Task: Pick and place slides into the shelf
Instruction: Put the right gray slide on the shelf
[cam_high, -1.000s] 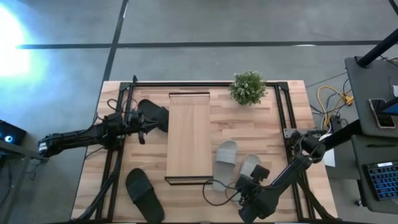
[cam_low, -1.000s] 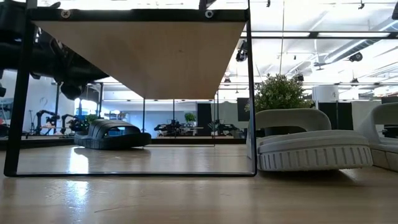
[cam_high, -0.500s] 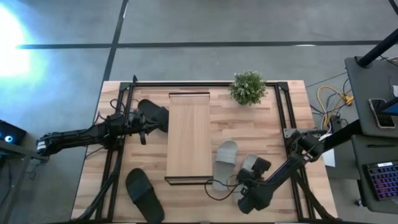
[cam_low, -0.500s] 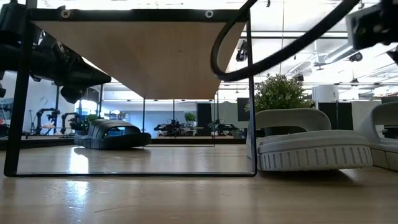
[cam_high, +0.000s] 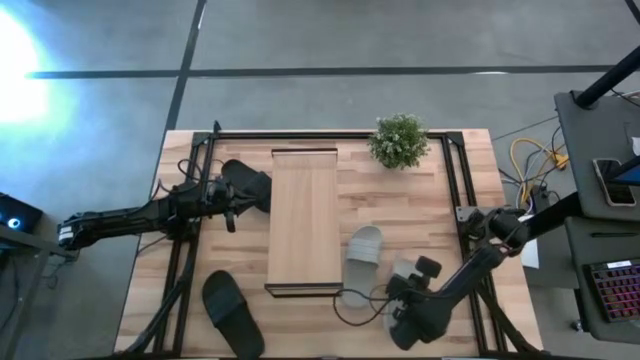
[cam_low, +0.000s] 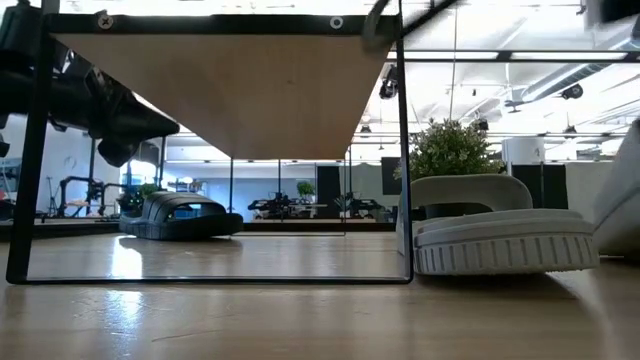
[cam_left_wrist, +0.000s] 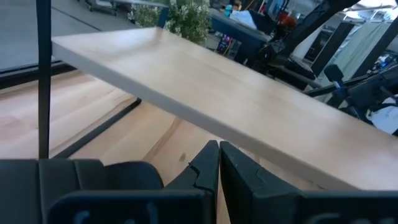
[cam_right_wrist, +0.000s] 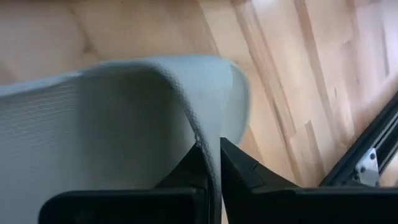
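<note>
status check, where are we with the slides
Right end effector shut on grey slide. Left end effector shut on black slide beside shelf. Nothing blocking.

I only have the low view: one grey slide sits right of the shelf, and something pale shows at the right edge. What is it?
Observer: The second grey slide; the right gripper is shut on its edge.
Operator: I count three slides. Where is the fourth?
Observer: The near black slide lies on the table, left of the shelf at its near end.
Operator: And the left arm?
Observer: The left gripper is shut, beside the far black slide.
</note>
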